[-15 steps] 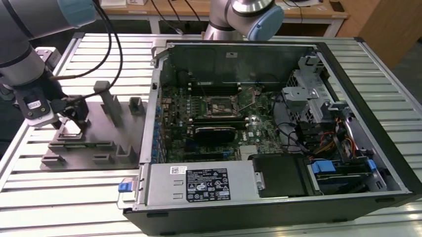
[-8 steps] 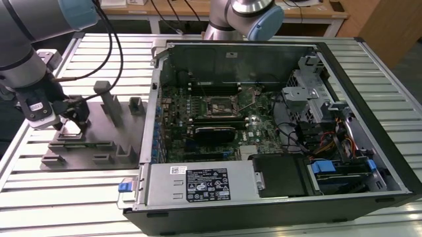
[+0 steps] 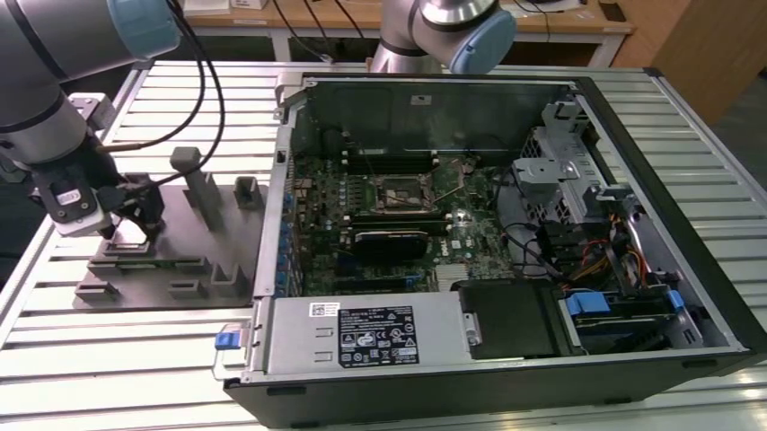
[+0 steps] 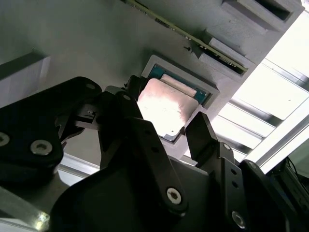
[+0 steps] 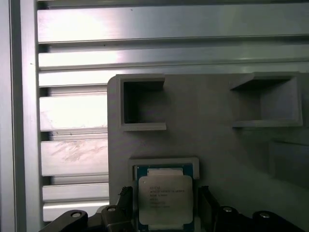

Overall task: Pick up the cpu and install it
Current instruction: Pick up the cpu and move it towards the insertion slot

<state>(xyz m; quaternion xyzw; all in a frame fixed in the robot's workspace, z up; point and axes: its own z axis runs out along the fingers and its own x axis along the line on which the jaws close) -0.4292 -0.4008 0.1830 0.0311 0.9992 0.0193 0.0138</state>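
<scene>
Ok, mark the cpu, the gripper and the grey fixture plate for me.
cpu (image 5: 165,199): first wrist view, middle of its metal top plate.
gripper (image 3: 135,232): exterior view, midway between its fingertips.
grey fixture plate (image 5: 207,145): first wrist view, bare flat surface.

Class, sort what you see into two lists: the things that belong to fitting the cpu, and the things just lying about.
Belongs to the job:
cpu, lying in the grey holder
gripper, open, astride the cpu
socket in the computer case

Just lying about:
power supply box
cables
slatted table
</scene>
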